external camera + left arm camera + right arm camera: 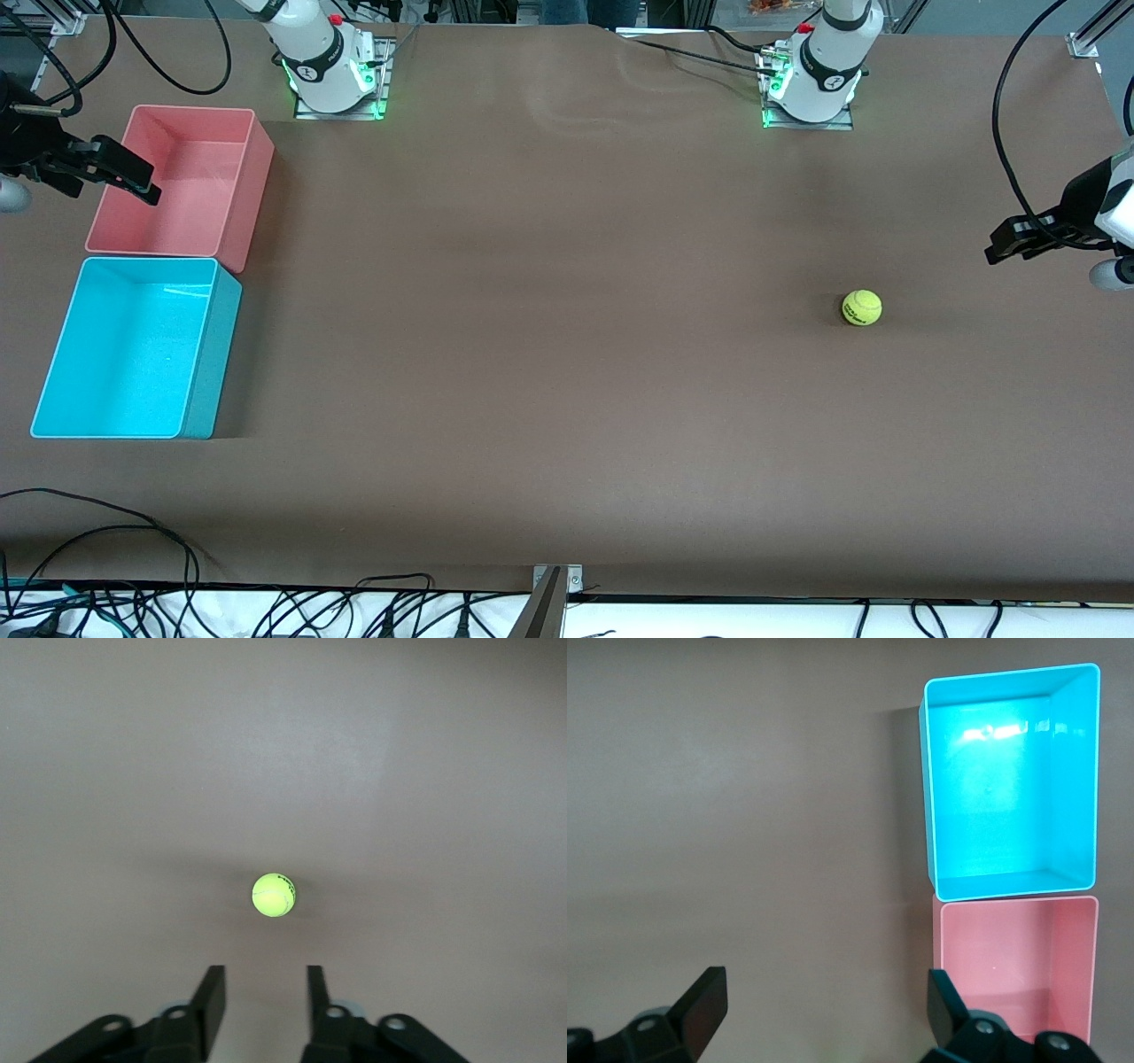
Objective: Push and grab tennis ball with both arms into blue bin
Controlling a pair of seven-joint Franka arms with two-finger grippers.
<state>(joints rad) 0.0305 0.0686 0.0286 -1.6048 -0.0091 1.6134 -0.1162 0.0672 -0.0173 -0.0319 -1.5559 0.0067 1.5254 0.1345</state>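
The tennis ball (pixel 861 307) lies on the brown table toward the left arm's end, far from the bins. In the left wrist view the ball (pixel 274 896) sits on the table ahead of the fingertips, apart from them. My left gripper (pixel 999 246) hangs above the table at that end, open and empty (pixel 264 985). The blue bin (pixel 124 354) stands empty at the right arm's end; it also shows in the right wrist view (pixel 1010 780). My right gripper (pixel 142 182) hovers over the pink bin's edge, wide open and empty (pixel 826 992).
A pink bin (pixel 186 186) of the same size touches the blue bin, farther from the front camera; it also shows in the right wrist view (pixel 1014 961). Cables (pixel 266 611) lie along the table's near edge. The arm bases (pixel 337 71) stand along the back.
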